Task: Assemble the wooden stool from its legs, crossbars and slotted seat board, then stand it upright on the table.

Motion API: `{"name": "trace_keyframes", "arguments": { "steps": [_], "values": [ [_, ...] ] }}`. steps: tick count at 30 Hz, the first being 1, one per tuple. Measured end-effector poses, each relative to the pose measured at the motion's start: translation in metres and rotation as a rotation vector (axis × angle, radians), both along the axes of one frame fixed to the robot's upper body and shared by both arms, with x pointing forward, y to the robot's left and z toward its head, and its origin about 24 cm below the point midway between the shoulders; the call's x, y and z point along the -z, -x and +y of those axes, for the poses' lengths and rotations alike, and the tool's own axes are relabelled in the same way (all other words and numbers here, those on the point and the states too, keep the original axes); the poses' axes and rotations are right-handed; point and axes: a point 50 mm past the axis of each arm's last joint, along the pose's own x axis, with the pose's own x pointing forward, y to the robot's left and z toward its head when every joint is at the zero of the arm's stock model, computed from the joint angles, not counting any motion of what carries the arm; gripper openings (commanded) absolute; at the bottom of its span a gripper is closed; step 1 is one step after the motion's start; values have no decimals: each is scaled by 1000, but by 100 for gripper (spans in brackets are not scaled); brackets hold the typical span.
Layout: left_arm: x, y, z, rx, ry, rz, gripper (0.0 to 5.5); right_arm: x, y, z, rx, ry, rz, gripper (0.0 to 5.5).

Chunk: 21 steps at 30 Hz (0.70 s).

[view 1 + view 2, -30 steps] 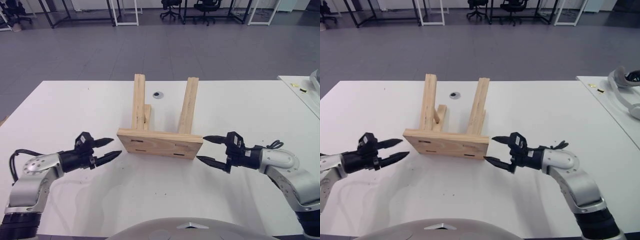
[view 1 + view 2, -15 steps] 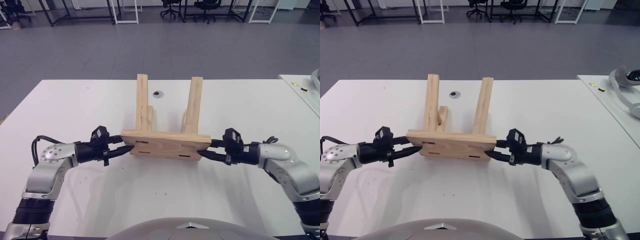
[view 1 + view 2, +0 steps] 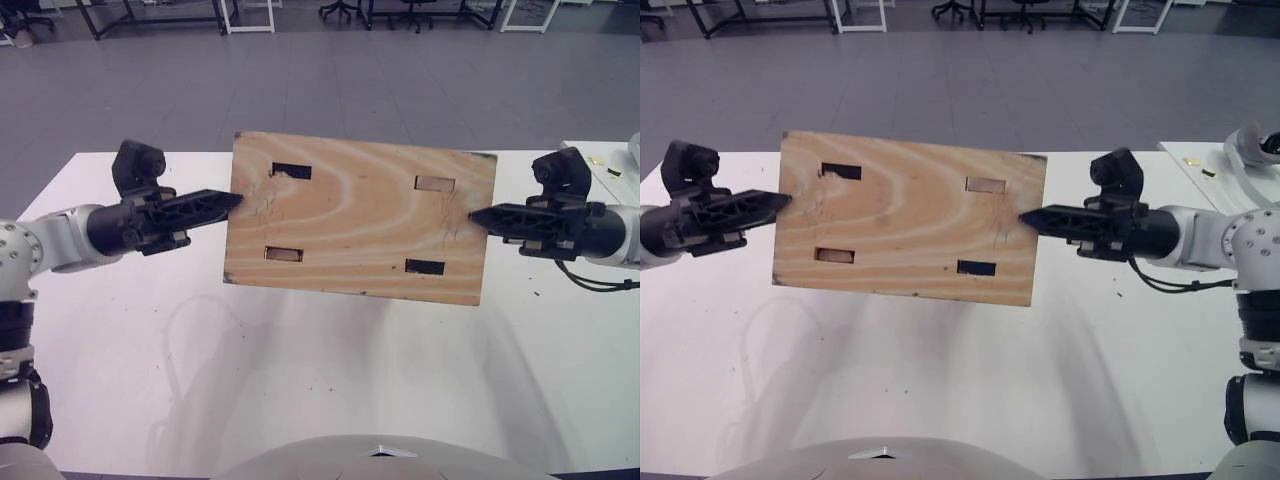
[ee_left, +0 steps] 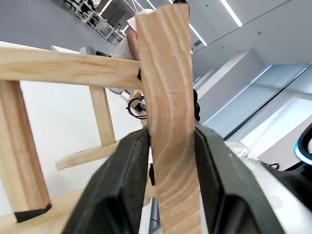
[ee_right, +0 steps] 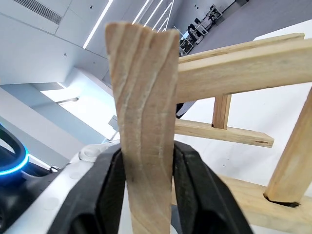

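Head views: stool's seat board [image 3: 355, 225] faces the camera, lifted above the white worktop [image 3: 110, 340], left tool [image 3: 236, 199] and right tool [image 3: 473, 214] clamped on its opposite edges; grey floor [image 3: 400, 80] behind. Wrist views: fingers [image 4: 122, 185] pinch the board edge, legs [image 4: 17, 161] beyond; best lowered level, both sides together, legs down.

Grey floor [image 3: 350, 90] is stretching away at my 12 o'clock, where office chairs [image 3: 952, 8] and desk frames [image 3: 250, 28] are standing. At my 3 o'clock, a side table [image 3: 1225, 187] is carrying a white curved object [image 3: 1251, 146] and small yellow bits [image 3: 1193, 161].
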Motion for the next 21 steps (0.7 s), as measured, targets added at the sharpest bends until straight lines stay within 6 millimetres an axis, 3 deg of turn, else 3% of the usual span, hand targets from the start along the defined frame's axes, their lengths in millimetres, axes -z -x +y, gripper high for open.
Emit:
{"name": "trace_keyframes", "arguments": {
  "steps": [4,9,12,16,21],
  "values": [
    [-28,-12,-5,70,-18,62,133,-29,-7,-6,-43,13,100,135],
    [-42,-29,-12,93,11,133,133,-42,-22,-9,-28,-37,201,136],
    [-24,-43,-23,54,59,181,133,-25,-36,-15,43,-109,300,138],
    [11,-45,-28,30,98,288,133,-3,-36,-20,60,-80,429,138],
    [52,-47,-81,-275,276,344,133,11,-25,-53,204,-45,490,138]
  ]
}}
